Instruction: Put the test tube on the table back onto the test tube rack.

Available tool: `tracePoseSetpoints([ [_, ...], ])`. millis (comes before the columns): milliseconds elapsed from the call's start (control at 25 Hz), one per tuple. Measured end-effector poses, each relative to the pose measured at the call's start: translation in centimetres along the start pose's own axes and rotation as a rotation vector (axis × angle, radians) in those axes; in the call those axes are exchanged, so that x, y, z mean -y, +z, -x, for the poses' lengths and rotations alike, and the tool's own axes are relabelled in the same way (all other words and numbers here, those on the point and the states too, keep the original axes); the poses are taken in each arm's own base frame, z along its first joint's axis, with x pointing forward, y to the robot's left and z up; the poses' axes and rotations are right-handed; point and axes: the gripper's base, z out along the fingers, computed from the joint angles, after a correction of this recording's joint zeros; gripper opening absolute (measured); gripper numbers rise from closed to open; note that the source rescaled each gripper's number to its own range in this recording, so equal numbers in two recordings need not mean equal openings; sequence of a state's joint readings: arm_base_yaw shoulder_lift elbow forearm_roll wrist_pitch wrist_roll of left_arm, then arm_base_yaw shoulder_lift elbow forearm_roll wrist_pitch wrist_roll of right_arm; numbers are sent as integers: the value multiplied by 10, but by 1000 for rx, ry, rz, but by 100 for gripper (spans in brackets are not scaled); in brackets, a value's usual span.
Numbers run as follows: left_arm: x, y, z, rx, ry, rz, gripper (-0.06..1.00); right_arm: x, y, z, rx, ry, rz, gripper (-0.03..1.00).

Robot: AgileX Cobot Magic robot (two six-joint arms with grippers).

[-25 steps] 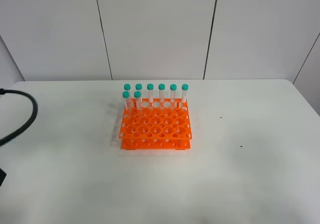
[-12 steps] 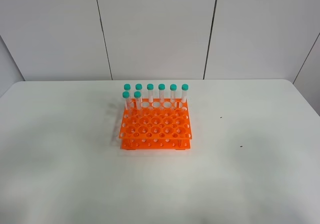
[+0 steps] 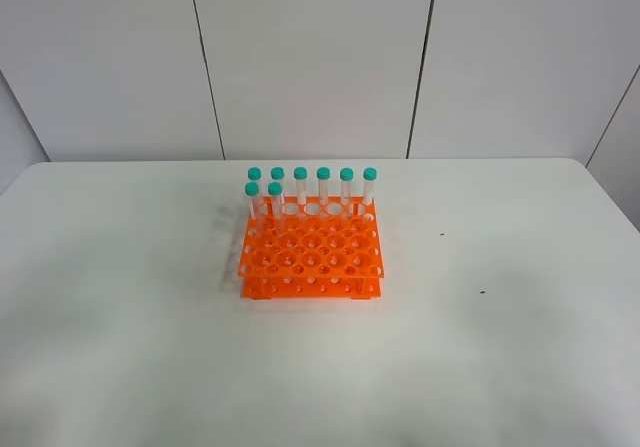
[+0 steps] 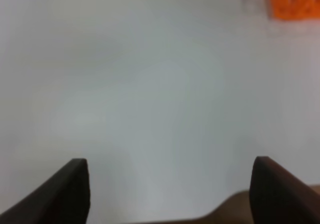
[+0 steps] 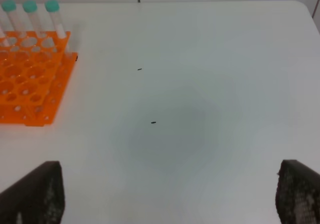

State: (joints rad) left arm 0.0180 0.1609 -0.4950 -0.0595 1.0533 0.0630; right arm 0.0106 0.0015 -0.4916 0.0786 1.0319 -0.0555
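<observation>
The orange test tube rack (image 3: 312, 255) stands mid-table with several teal-capped tubes (image 3: 323, 187) upright in its back rows. No test tube lies on the table (image 3: 520, 367) in any view. Neither arm shows in the exterior high view. In the left wrist view my left gripper (image 4: 170, 161) is open, its dark fingertips (image 4: 75, 184) wide apart over bare tabletop, and a corner of the rack (image 4: 295, 1) is far off. My right gripper (image 5: 170, 164) is open too, with nothing between its fingers; the rack (image 5: 30, 78) and three tubes (image 5: 30, 13) sit well ahead of it to one side.
White wall panels (image 3: 310, 57) rise behind the table's far edge. Two tiny dark specks (image 3: 442, 234) mark the tabletop right of the rack and also show as specks (image 5: 153, 123) in the right wrist view.
A dark cable and arm part at the left edge of the exterior high view one second ago has gone out of view. The rack and tubes have not moved.
</observation>
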Motion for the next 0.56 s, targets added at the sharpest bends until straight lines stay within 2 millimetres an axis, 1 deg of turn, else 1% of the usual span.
tracePoseSetpoints([
  [240,2,-16,-16,157,15,4,97,0,0,0,0,0,0,92],
  [560,2,-17,-17,164,19,3,97,0,0,0,0,0,0,92],
])
